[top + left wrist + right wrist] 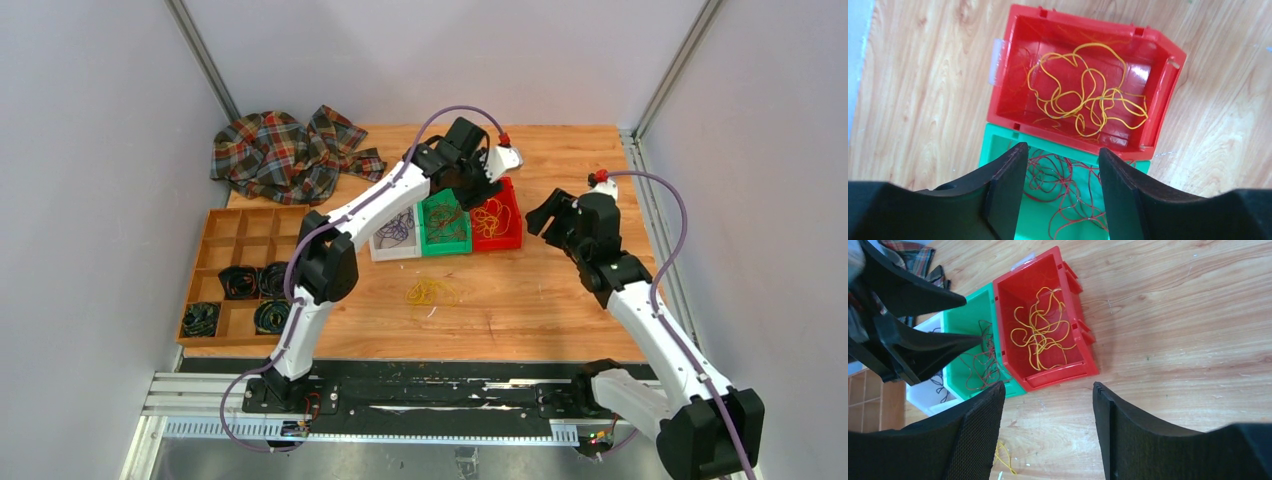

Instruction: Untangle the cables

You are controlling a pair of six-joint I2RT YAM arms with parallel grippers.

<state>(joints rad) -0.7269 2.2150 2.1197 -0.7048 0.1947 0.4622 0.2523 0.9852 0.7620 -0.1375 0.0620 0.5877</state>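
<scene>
- Location of the cables: they lay sorted by colour in three bins set side by side at mid-table. The purple wires (397,230) were in the white bin (395,252), the red-brown wires (1063,180) in the green bin (998,139), and the yellow wires (1083,100) in the red bin (1160,95). A loose yellow clump (432,291) lay on the bare table (560,310), near the bins but apart from them.
- Hazard 1: the red-brown strands looped over one another. Closing on them there would likely pinch several at once and drag the whole bundle out on lifting.
- Hazard 2: a hair-fine strand could hook on a finger on withdrawal and trail into the red bin, mixing the colours.
- Hazard 3: the left fingers (933,347) hung well above the green bin's rim. A sideways move lower down could knock or shift the bins, which touched one another.
- Hazard 4: the loose clump lay flat and thin on the wood, so a pinch might close on nothing.
- Left gripper (1060,192): jaws wide apart, poised over the green bin, red-brown wires visible in the gap. Nothing was clamped. The fingers were not touching the wires.
- Right gripper (1048,437): jaws wide apart, empty, held above the table just beside the red bin, touching nothing.
</scene>
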